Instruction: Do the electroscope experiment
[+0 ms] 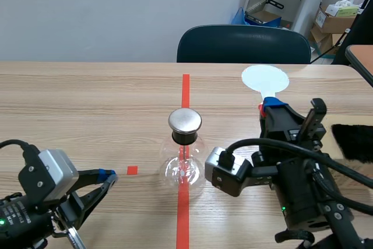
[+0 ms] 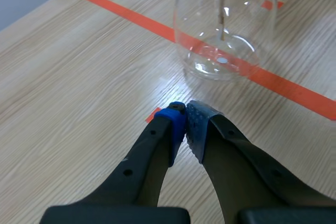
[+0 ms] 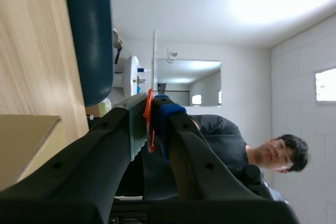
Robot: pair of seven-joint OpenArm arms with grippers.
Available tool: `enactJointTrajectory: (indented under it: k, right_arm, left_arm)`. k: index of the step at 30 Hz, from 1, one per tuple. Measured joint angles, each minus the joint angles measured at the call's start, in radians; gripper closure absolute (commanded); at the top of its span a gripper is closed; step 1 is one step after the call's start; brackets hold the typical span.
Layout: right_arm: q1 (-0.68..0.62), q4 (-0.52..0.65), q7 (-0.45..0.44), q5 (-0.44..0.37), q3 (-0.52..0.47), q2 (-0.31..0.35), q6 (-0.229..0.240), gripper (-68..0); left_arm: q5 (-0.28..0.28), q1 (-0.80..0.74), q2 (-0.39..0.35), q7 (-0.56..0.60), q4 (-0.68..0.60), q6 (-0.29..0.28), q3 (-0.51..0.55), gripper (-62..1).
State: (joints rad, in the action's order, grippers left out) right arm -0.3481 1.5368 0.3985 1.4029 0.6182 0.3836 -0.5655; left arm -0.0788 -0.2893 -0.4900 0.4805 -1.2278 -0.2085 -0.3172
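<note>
Scene: the glass flask (image 1: pixel 184 161) with its metal cap (image 1: pixel 185 121) stands on the red tape line (image 1: pixel 185 88), mid-table; the left gripper (image 1: pixel 109 176) lies near and left of it; the right gripper (image 1: pixel 273 107), right of the flask, holds a white paddle (image 1: pixel 265 78). Left wrist: jaws closed, pads touching, nothing between them; the flask stands ahead, apart. Right wrist: jaws narrow, pinching the paddle's thin orange handle (image 3: pixel 149 121).
</note>
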Motion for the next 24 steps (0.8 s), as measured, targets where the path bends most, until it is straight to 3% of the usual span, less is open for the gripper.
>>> enactJointTrajectory:
  k: [8,13,24]
  right_arm:
    - [0.001,-0.034,0.0,0.003,0.021,-0.016,0.002,-1.3]
    - [0.001,-0.034,0.0,0.003,0.024,-0.015,-0.002,-1.3]
    - [0.001,-0.034,0.003,0.003,0.024,-0.015,-0.002,-1.3]
  left_arm:
    - [-0.028,0.055,0.0,0.042,0.044,0.027,-0.094,-4.0]
    - [-0.082,0.09,0.036,0.039,0.097,0.045,-0.107,-4.0]
    - [-0.081,0.15,0.063,0.048,0.203,0.067,-0.106,-4.0]
